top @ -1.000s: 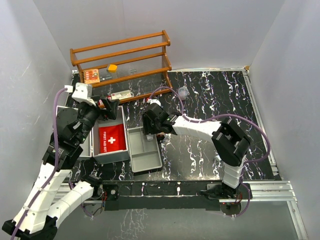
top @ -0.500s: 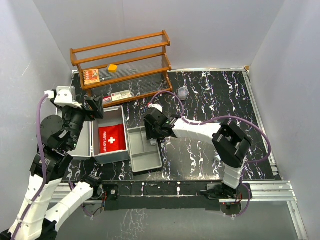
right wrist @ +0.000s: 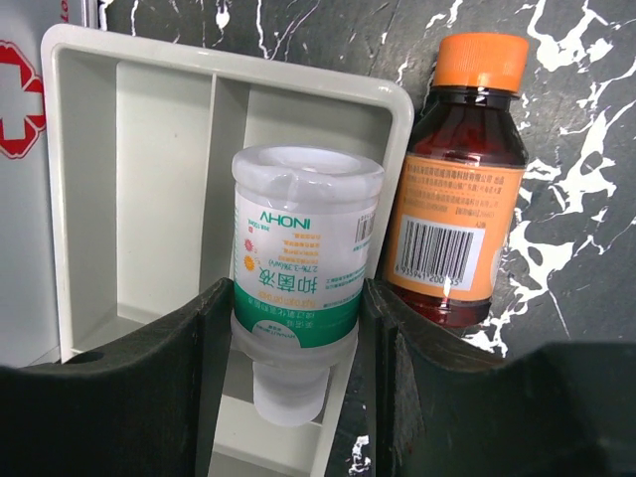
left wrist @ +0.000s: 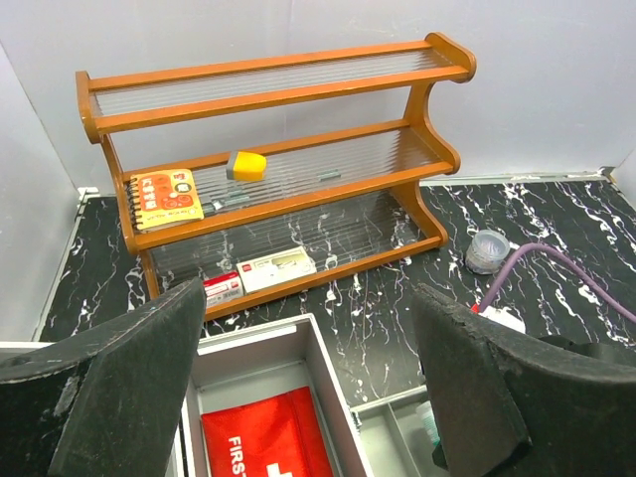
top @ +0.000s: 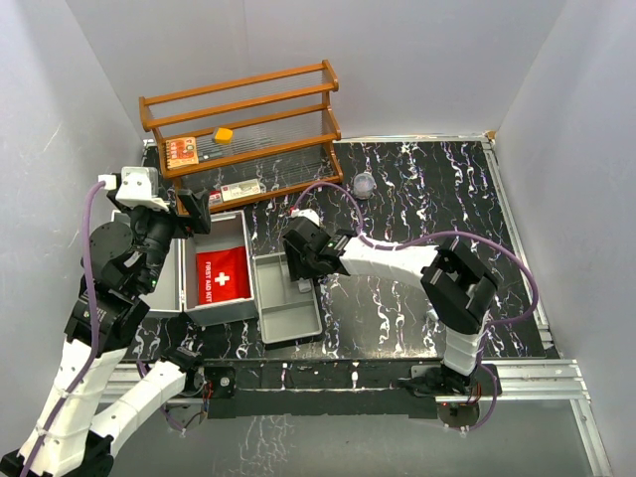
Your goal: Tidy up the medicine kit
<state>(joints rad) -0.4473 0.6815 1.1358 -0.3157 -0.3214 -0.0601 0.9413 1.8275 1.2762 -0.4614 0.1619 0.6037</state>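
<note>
Fingers [right wrist: 109, 397] of R gripper [right wrist: 298, 338] pinch white green-label plastic bottle [right wrist: 303, 258] over grey plastic tray [right wrist: 149, 179].
L gripper [left wrist: 308, 298], spread, has backed off silver metal medicine kit [top: 221, 314]; you may lower.

Scene is enclosed on three sides by plain pale grey walls [top: 397, 60] (evenly lit). Black white-veined marble-patterned tabletop [top: 427, 199] is seen below; brown wooden slatted three-shelf rack [top: 243, 127] is set against back wall.
</note>
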